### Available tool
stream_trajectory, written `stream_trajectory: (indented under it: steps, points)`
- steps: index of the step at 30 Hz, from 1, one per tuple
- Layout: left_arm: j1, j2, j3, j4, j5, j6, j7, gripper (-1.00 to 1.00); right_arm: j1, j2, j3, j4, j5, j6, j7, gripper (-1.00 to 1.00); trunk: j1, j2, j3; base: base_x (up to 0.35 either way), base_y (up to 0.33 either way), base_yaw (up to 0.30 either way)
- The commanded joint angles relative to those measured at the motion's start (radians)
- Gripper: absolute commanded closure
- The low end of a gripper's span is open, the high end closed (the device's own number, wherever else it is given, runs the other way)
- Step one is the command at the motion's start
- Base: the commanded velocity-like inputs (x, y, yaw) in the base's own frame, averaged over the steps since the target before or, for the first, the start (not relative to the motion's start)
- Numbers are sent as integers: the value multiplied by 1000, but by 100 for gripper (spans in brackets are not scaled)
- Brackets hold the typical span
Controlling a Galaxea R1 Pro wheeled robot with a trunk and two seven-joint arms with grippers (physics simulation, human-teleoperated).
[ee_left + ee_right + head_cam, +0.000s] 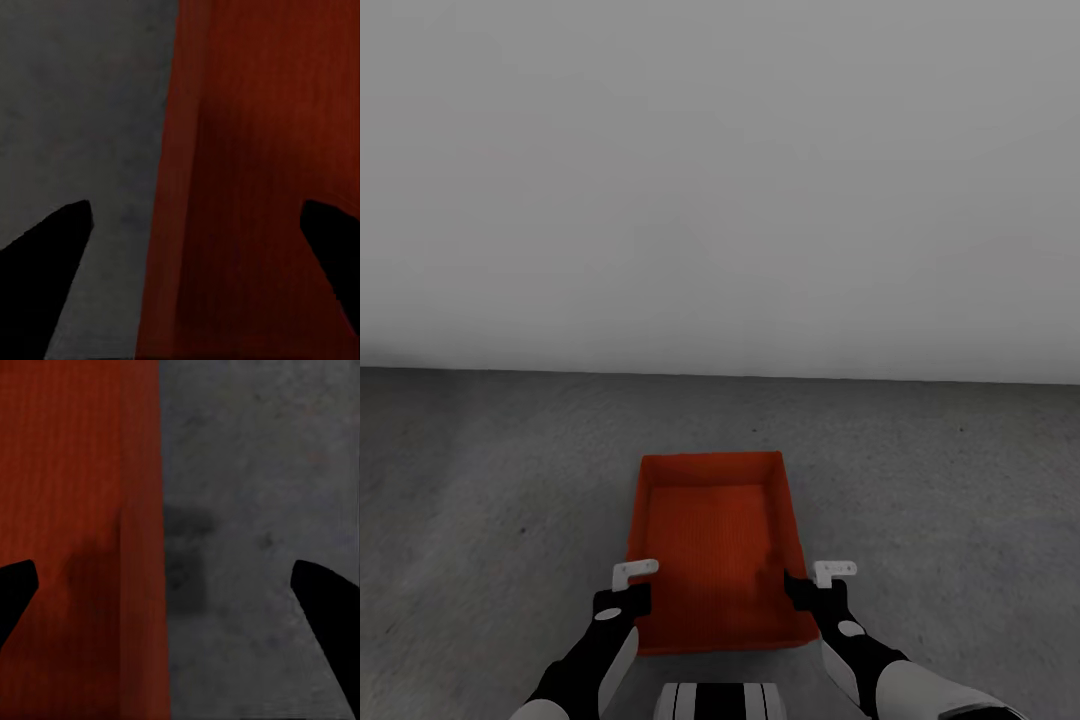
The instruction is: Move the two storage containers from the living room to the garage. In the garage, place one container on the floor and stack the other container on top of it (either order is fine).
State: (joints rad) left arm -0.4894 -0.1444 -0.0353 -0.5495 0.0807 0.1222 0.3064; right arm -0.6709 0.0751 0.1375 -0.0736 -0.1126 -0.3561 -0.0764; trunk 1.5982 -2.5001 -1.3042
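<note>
One orange-red storage container [712, 540] rests on the dark grey garage floor [490, 470], its open top facing up and nothing inside. My left gripper [626, 604] hangs over the container's left wall near the front corner, and my right gripper [807, 594] hangs over its right wall. In the left wrist view the left gripper [195, 206] is open, its black fingers spread to either side of the ribbed container wall [225, 150]. The right gripper [163, 564] is likewise open astride the container wall [82, 510], one finger over the floor [255, 472].
A plain pale grey wall [720, 180] stands a short way behind the container. Bare speckled concrete stretches to both sides of it.
</note>
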Motion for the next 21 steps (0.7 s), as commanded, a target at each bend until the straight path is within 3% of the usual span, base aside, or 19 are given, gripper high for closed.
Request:
stream_trajectory:
  steps: [1,21]
  points:
    - [0,0,-4,-2,8,5,6,-100,-1,0,-6,5,-22,38,-3,-100,2,0,-1,0,0,0]
    - [0,-7,-4,-13,8,0,10,-100,-1,0,-6,5,-22,37,-3,-100,2,0,-1,0,0,0]
